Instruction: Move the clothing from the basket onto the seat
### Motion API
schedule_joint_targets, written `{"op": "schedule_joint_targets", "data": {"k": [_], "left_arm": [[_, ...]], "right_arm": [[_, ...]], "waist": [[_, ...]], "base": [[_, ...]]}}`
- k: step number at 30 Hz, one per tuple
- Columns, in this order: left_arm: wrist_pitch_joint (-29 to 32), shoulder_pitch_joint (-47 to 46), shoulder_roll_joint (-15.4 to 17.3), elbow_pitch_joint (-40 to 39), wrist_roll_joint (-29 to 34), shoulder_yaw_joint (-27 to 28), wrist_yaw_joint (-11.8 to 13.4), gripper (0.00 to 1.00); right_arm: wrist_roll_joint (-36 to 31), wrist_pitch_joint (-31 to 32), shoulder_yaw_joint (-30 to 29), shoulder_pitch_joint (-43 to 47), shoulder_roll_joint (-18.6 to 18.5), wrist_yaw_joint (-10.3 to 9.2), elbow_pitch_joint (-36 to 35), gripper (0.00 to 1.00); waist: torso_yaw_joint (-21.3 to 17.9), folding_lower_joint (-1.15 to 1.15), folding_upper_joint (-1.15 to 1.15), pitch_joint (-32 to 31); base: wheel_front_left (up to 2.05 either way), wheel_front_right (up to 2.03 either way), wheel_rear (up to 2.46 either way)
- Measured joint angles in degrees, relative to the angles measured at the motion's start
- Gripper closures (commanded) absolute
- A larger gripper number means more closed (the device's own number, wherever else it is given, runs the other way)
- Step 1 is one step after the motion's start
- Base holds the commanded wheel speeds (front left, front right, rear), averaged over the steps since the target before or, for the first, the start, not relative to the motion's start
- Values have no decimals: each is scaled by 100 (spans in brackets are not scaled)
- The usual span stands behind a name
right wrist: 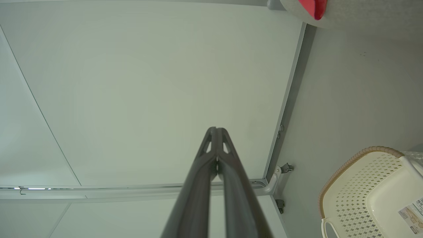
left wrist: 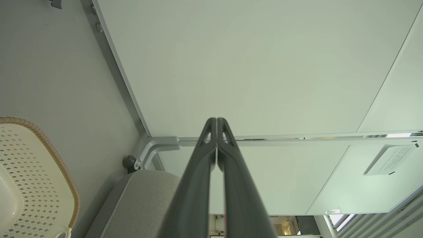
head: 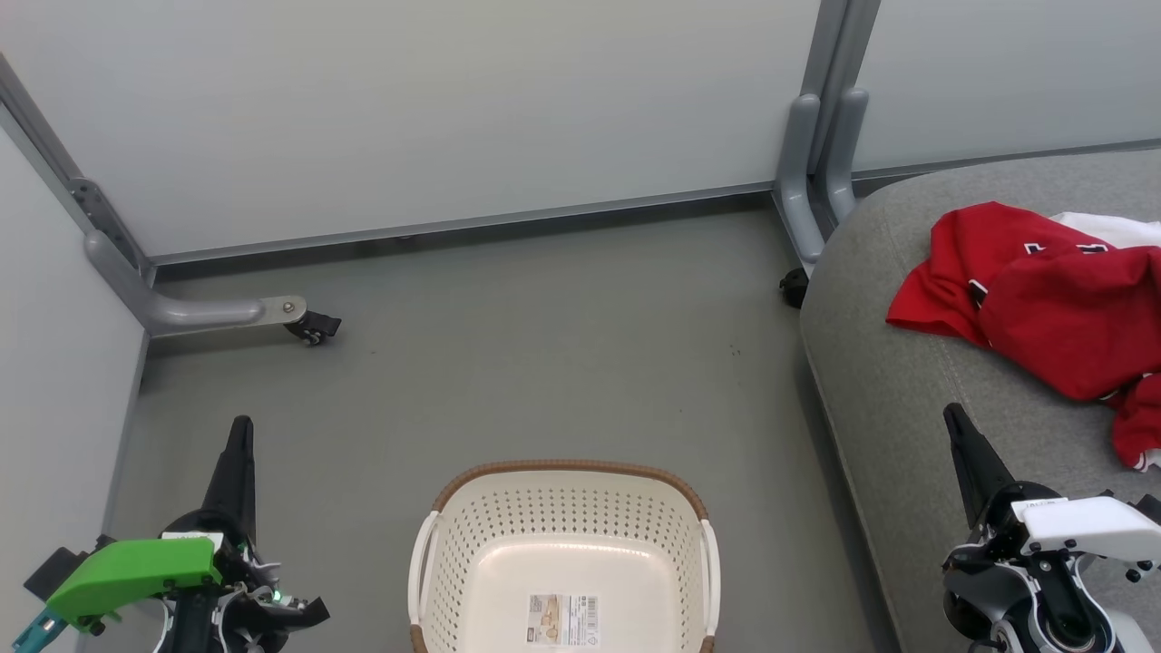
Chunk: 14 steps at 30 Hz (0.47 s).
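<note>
The basket [head: 567,468] stands on the grey floor [head: 544,345] at the bottom centre of the head view, between the two arms. Its inner bottom is exposed, with a printed label [head: 562,619] lying flat on it. The seat [head: 907,426] occupies the right side of the head view, near the basket but apart from it. The clothing [head: 1043,308] lies crumpled on the top surface of the seat, toward the far right, with a white piece of fabric [head: 1111,229] against its far edge. The left gripper [head: 241,426] is at the lower left, over the floor and to the left of the basket, pointing up the view. Its jaws are clenched together with nothing between them; in the left wrist view its fingers [left wrist: 198,185] meet at the tips, with the basket rim at the left edge and a corner of the seat beneath. The right gripper [head: 951,415] is at the lower right, over the front part of the seat, near the clothing but apart from it. It is likewise clenched and empty; in the right wrist view its fingers [right wrist: 198,191] press together at the tips. Pale partition panels [head: 408,118] close off the floor behind, and a metal foot at the left ends in a caster [head: 313,328].
</note>
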Motion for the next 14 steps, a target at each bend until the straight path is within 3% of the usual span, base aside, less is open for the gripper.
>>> {"op": "schedule_joint_targets", "data": {"k": [14], "left_arm": [[32, -1, -16, 0, 19, 33, 0, 100]], "right_arm": [[-13, 25, -25, -2, 22, 0, 2, 100]], "waist": [[0, 0, 0, 0]], "base": [[0, 0, 0]]}}
